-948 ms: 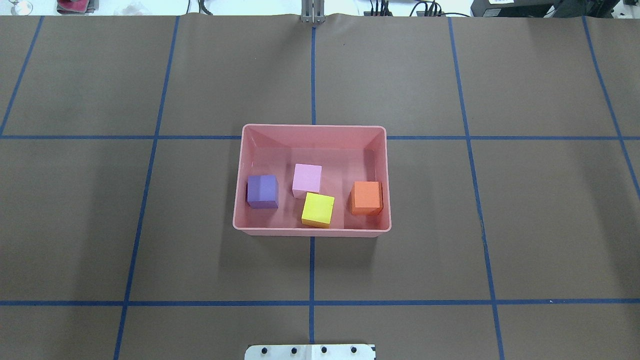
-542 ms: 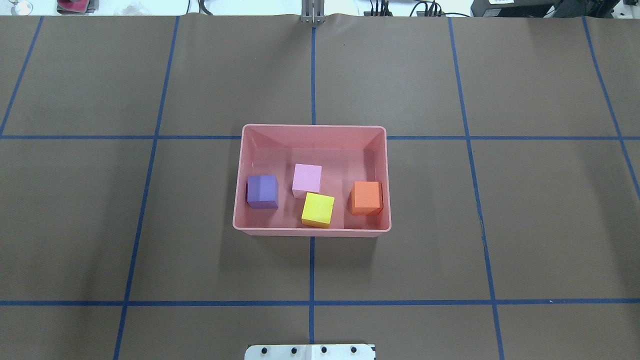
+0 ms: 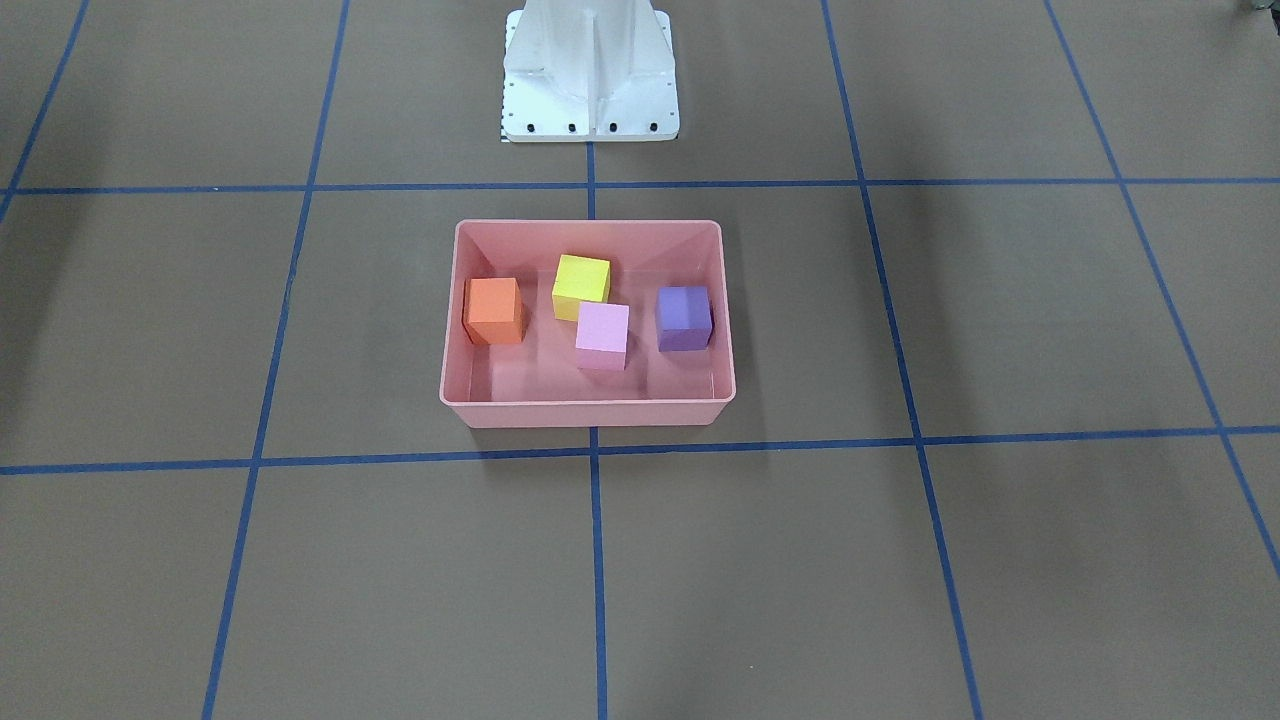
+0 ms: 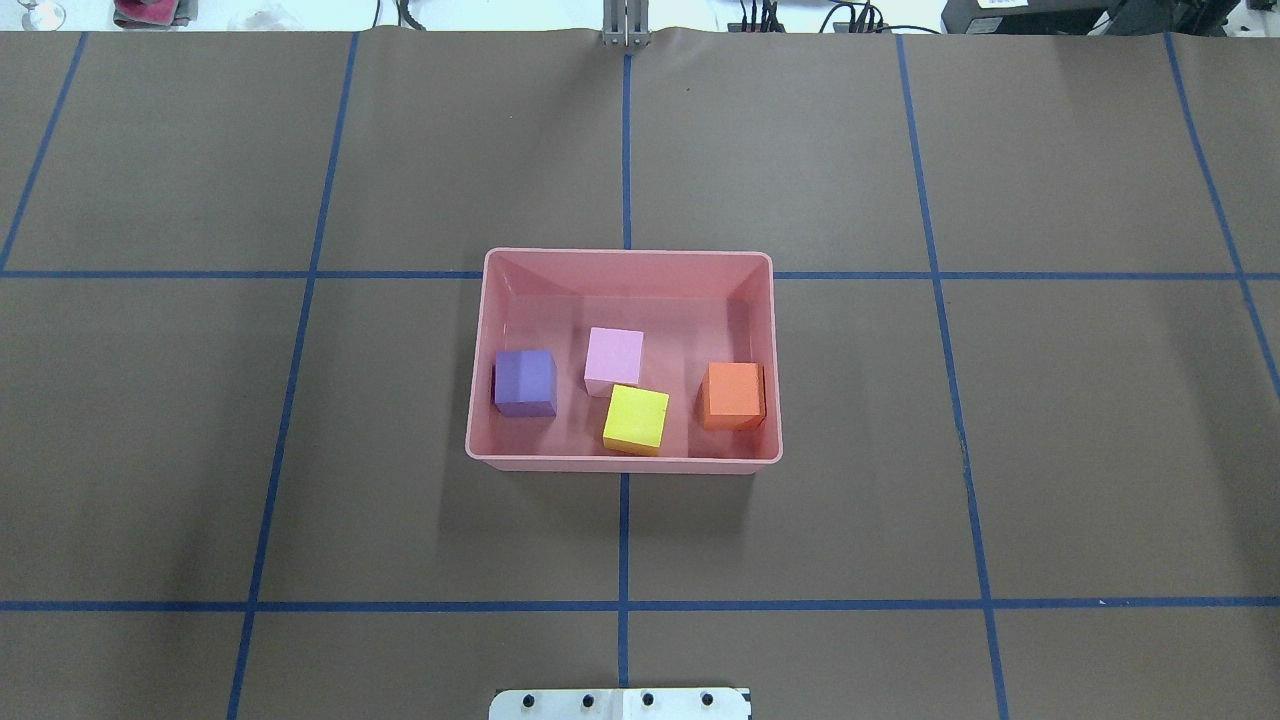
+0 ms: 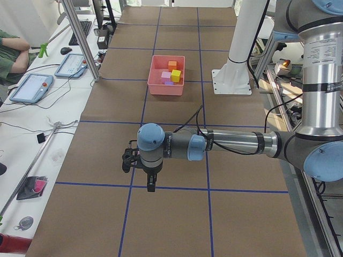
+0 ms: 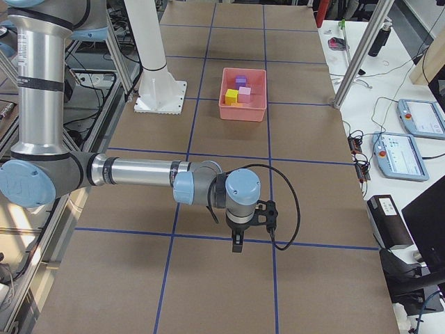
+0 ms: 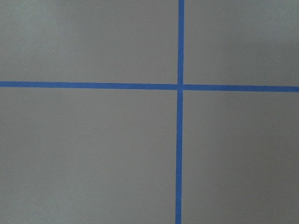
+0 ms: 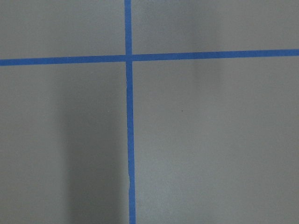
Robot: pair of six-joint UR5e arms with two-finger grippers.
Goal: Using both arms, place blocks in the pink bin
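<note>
Nothing has shifted since the earlier overhead pictures: all four blocks sit in the bin (image 4: 628, 255) exactly as before. That bin lies between the two arms, well apart from each. The left end effector (image 5: 151, 183) and the right end effector (image 6: 237, 243) each point down over bare tabletop (image 4: 1000, 450) near a crossing of blue tape lines (image 4: 623, 540). Both show only in the side views, so I cannot tell whether their fingers are spread or pressed together. Inside the bin, the purple block (image 4: 525, 382) is on the side toward the left end effector and the orange block (image 4: 733, 394) on the side toward the right one. The pink block (image 4: 613, 360) and yellow block (image 4: 636, 418) sit just beside each other between them. A white pedestal (image 3: 590, 70) stands near the bin. Tablets (image 5: 32, 87) and cables lie on a white bench (image 5: 16, 134) alongside.
</note>
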